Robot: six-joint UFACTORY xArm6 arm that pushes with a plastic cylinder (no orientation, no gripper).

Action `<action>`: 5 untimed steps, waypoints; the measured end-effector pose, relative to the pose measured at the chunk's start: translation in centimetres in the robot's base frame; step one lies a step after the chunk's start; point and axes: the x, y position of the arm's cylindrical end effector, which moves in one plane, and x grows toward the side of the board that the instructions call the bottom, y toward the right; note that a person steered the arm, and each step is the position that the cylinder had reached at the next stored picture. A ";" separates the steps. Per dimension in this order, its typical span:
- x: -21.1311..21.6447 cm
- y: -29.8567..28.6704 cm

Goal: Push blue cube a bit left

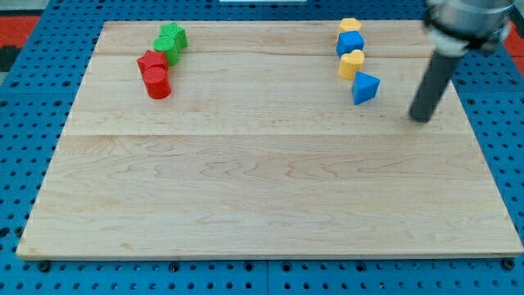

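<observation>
1. Camera view, nearest part first: the wooden board (262, 205) lies on a blue pegboard (24, 147).
2. My tip (420, 118) rests on the board near its right edge. It is a plain dark rod with nothing to spread or pinch, and it touches no block.
3. Just to the left of my tip lies a blue wedge-like block (365, 87), apart from it.
4. Farther up and left of my tip stands a yellow block (351, 63), then the blue cube (350, 43), then another yellow block (350, 25), in a column near the top edge.
5. Well to the left of my tip, a red cylinder (157, 82) and another red block (151, 61) huddle beside two green blocks (172, 41).
</observation>
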 end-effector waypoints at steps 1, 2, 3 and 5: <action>-7.4 0.3; -10.4 -0.2; -11.2 -3.6; -11.7 -12.9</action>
